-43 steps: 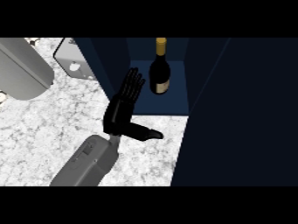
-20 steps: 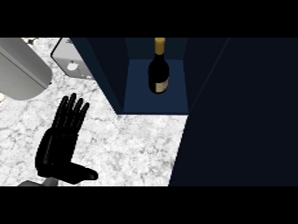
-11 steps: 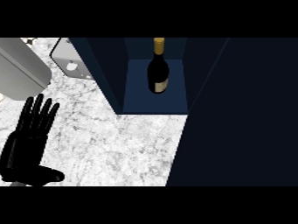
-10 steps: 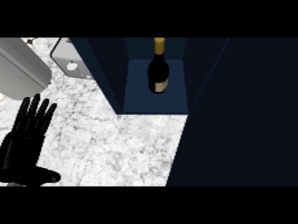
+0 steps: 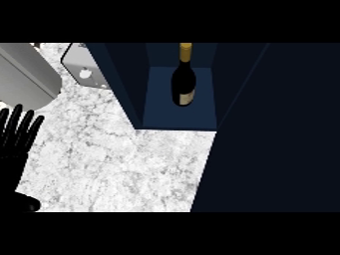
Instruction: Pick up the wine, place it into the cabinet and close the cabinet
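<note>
Left hand [image 5: 3,164] shows at the lower left edge over the white marbled counter [image 5: 113,159], fingers straight and pointing up, holding nothing. Beyond it a grey box [image 5: 14,69] stands at the counter's far left, with a small grey panel [image 5: 84,69] bearing a round spot just beside it. Further right, the wine bottle [image 5: 183,79] stands upright inside the open dark blue cabinet [image 5: 121,74], well apart from the hand.

Marble counter [image 5: 121,159], grey box [image 5: 14,74] upper-left.
</note>
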`<state>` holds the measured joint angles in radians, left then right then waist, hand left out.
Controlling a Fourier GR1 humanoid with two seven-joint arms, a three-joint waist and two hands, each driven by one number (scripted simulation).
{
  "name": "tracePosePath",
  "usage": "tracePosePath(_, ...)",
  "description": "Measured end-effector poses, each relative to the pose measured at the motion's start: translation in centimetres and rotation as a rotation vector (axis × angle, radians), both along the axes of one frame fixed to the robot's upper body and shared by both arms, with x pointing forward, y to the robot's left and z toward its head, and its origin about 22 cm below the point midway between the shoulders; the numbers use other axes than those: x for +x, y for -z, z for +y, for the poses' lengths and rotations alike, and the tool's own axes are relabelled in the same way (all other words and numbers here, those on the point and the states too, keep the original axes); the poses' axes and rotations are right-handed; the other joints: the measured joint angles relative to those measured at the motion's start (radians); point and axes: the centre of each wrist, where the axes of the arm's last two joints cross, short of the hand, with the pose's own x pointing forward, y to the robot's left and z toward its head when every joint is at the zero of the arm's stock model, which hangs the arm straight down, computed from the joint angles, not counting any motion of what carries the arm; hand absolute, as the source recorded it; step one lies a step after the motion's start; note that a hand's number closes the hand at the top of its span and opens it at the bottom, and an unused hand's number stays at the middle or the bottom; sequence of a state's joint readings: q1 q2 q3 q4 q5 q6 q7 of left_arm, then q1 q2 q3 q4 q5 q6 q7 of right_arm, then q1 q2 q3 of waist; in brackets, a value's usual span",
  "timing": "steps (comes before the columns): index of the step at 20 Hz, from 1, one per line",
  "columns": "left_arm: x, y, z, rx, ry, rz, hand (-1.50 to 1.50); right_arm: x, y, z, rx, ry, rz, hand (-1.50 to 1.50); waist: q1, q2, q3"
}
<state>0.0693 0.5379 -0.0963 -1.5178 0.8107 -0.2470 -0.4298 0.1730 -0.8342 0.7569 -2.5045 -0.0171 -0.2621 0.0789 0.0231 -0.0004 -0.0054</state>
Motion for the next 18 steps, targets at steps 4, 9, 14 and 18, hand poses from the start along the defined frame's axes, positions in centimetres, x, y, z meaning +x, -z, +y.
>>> tracePosePath(4, 0.0, -0.6, 0.8, 0.000, 0.014, -0.002, -1.50, 0.7, -0.4, 0.3, 0.012, 0.007, -0.021, 1.50, 0.014, 0.002, -0.001)
tracePosePath(9, 0.1, -1.2, 1.7, 0.008, 0.019, -0.012, -1.50, 2.1, -1.3, 1.0, 0.033, 0.022, -0.065, 1.50, 0.033, 0.006, -0.002)
tracePosePath(14, 0.5, -1.5, 2.1, 0.009, 0.030, -0.013, -1.50, 4.0, -1.7, 2.7, 0.070, 0.007, -0.048, 1.50, 0.047, 0.009, -0.003)
tracePosePath(18, 0.7, -1.4, 2.5, 0.013, 0.029, -0.008, -1.50, 5.4, -2.4, 5.7, 0.126, -0.054, -0.003, 1.50, 0.049, 0.008, -0.003)
